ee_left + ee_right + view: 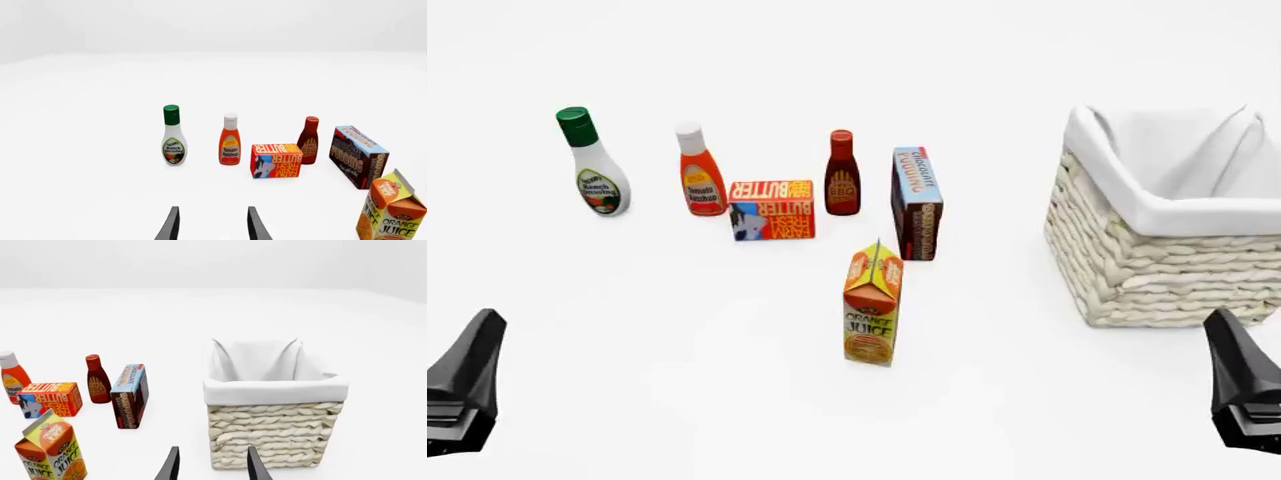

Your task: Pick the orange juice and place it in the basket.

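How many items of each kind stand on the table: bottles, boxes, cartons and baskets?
Bottles: 3: ranch dressing, tomato ketchup, dark red sauce bottle
Boxes: 2: butter box, chocolate pudding box
Cartons: 1: orange juice
Baskets: 1: basket
Total: 7

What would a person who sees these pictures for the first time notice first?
Probably the big wicker basket at the table's right side, far larger than the groceries. Next, the bright orange juice, standing upright alone in the middle, nearer the arms than the row of bottles and boxes behind it. Both hands, left and right, sit low at the near corners, holding nothing.
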Action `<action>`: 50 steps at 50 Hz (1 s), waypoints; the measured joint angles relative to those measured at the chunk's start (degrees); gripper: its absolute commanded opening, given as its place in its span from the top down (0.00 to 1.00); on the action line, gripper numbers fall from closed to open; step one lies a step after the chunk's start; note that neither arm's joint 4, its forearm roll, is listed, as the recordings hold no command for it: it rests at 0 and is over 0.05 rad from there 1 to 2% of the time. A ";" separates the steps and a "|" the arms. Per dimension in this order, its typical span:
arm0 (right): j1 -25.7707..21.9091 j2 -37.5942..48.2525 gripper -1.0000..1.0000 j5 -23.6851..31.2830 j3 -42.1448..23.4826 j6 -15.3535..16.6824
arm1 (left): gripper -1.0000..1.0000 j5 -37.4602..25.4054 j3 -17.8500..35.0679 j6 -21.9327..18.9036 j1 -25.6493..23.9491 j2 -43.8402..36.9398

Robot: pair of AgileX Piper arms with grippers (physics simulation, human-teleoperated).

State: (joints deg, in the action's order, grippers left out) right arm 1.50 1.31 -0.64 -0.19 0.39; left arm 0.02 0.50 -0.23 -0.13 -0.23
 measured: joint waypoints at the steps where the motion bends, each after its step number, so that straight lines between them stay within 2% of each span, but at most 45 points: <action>1: 0.01 0.08 0.00 -0.08 0.00 0.01 | 0.00 -0.01 0.00 0.01 -0.01 0.00; 21: 0.68 -1.31 0.00 1.49 -0.93 0.84 | 0.00 -0.28 0.15 0.29 -0.10 -0.10; 35: -2.00 -0.89 0.00 4.34 -6.10 -3.13 | 0.00 -0.51 0.37 0.33 -0.11 -0.12; 50: -4.93 6.73 0.00 7.82 -14.40 -6.85 | 0.00 -0.72 0.51 0.35 -0.11 -0.06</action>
State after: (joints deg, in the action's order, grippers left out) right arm -3.43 8.05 7.18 -14.58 -6.46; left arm -0.70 1.00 0.12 -0.24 -0.28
